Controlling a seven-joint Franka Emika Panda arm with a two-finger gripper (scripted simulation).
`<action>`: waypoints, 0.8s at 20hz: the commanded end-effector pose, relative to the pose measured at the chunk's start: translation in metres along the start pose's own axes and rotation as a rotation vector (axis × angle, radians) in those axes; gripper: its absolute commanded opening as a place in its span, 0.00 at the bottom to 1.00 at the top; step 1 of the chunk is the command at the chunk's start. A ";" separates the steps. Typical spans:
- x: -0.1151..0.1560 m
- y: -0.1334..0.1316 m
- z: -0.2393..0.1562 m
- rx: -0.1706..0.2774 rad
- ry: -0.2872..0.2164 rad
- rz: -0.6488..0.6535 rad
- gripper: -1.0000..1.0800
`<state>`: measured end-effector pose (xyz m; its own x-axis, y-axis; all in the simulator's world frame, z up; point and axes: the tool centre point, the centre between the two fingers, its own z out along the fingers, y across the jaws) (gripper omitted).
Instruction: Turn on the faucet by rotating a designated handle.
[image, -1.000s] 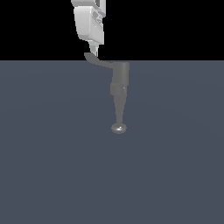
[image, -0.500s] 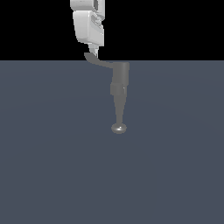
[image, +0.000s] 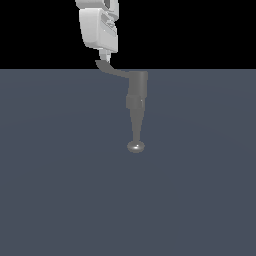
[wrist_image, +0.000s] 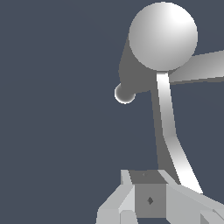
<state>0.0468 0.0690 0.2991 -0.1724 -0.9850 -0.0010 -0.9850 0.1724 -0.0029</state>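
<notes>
- In the exterior view the white tool (image: 105, 56) hangs in the upper left-of-centre of the frame, against the black band above the grey surface, with its body pointing down.
- Its short light tips reach down to the upturned end of the handle (image: 112, 69); they look to be at or touching that end, but whether they are spread, pressed together or pinching the lever I cannot tell from either view.
- The handle is a thin flat grey lever. It runs from its raised tip, just under the tool, to the right and slightly down into the top of the faucet (image: 136, 100).
- The faucet stands near the centre of the frame, its cylindrical body just below the horizon line where black meets grey.
- From the body a long tapering spout (image: 136, 127) comes down the frame and ends in a rounded shiny knob (image: 135, 146) a little below the frame's middle.
- The flat dark grey tabletop (image: 55, 190) fills the lower part of the exterior view.
- In the wrist view the tool's grey blocks sit along the lower edge, and the pale handle (wrist_image: 168, 131) climbs from them to a large rounded cap (wrist_image: 162, 36) in the upper right.
- A small bright knob (wrist_image: 124, 93) shows beside that cap.
</notes>
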 end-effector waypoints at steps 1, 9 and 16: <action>0.000 0.008 0.001 -0.003 0.001 0.000 0.00; 0.001 0.029 0.001 -0.003 0.001 0.000 0.00; 0.002 0.049 0.001 -0.003 0.001 0.000 0.00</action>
<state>0.0062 0.0721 0.3014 -0.1778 -0.9841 -0.0025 -0.9840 0.1778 -0.0101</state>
